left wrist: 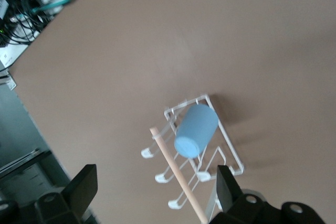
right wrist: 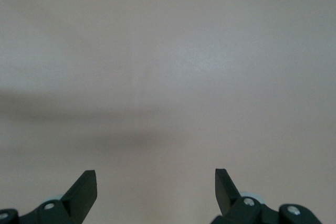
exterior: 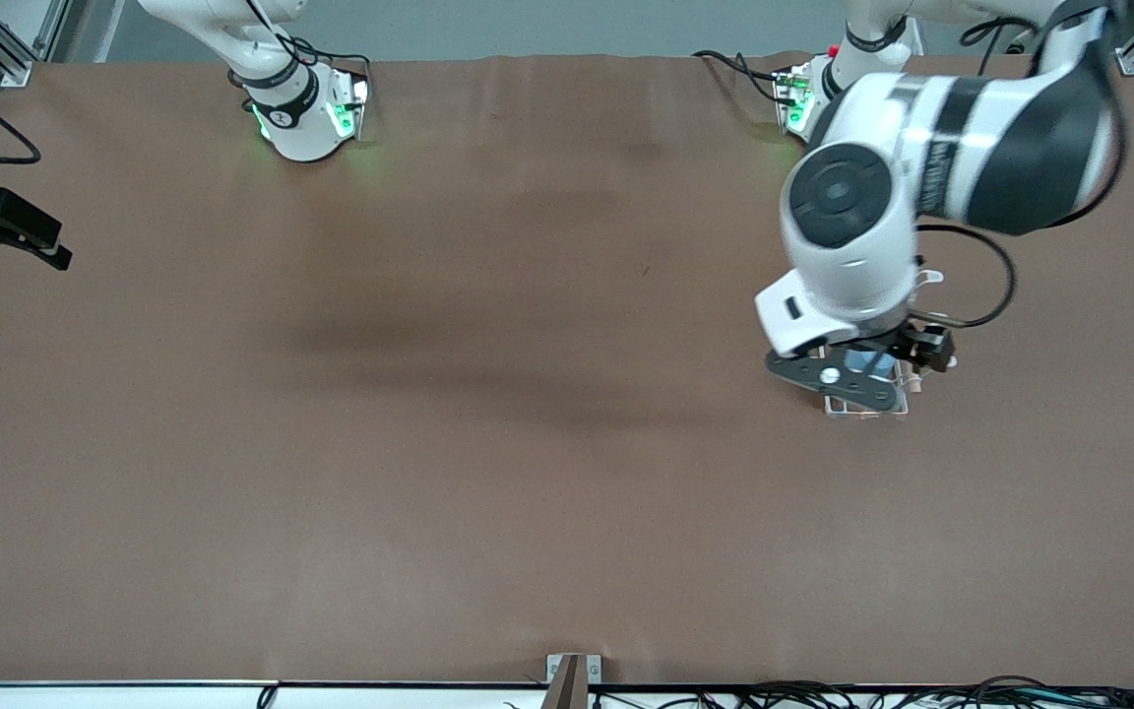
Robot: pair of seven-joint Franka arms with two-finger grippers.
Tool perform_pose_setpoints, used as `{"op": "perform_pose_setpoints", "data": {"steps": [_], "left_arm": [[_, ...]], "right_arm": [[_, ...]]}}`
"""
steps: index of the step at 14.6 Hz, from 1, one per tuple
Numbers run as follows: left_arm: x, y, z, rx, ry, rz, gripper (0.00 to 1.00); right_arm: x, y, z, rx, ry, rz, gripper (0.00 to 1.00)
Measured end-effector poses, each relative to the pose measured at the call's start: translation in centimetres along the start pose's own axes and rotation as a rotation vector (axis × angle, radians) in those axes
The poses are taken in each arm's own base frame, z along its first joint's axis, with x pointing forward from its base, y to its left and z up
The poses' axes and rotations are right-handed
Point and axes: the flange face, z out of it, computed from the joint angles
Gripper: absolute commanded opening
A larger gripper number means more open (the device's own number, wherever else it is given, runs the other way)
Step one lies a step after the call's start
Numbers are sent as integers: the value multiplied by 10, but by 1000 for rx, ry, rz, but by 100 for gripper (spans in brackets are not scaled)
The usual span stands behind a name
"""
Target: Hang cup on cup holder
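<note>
Hovering spread and empty over the white wire cup holder (left wrist: 202, 148), my left hand (left wrist: 156, 187) releases nothing; the small light-blue plastic cup (left wrist: 196, 130) hangs on a prong. Right hand (right wrist: 156, 184) waits, spread, above the brown counter (exterior: 488, 443).

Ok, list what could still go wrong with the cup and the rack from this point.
1. The cup sits tilted on a prong of the cup holder; it may slip off if it is only loosely seated.
2. The left gripper hangs open right over the holder, close to the wooden rod; a careless move could snag the rod or a prong and tip the light wire rack.

The right gripper waits open over bare table and poses little risk.
</note>
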Motion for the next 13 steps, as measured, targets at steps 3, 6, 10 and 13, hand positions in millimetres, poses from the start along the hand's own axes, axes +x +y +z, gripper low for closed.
{"op": "perform_pose_setpoints", "data": {"steps": [3,6,10,13], "left_arm": [[-21,-40,-25,-125,70,-83,100],[-50,-87,-42,-280,112,-182,100],[-94,-142,-55,-395,147,-297,100],[-123,-144,-56,-413,126,-325,100]], "right_arm": [[0,0,0,0,0,0,100],[0,0,0,0,-2,-1,100],[0,0,1,0,-3,-1,100],[0,0,1,0,-4,-1,100]]}}
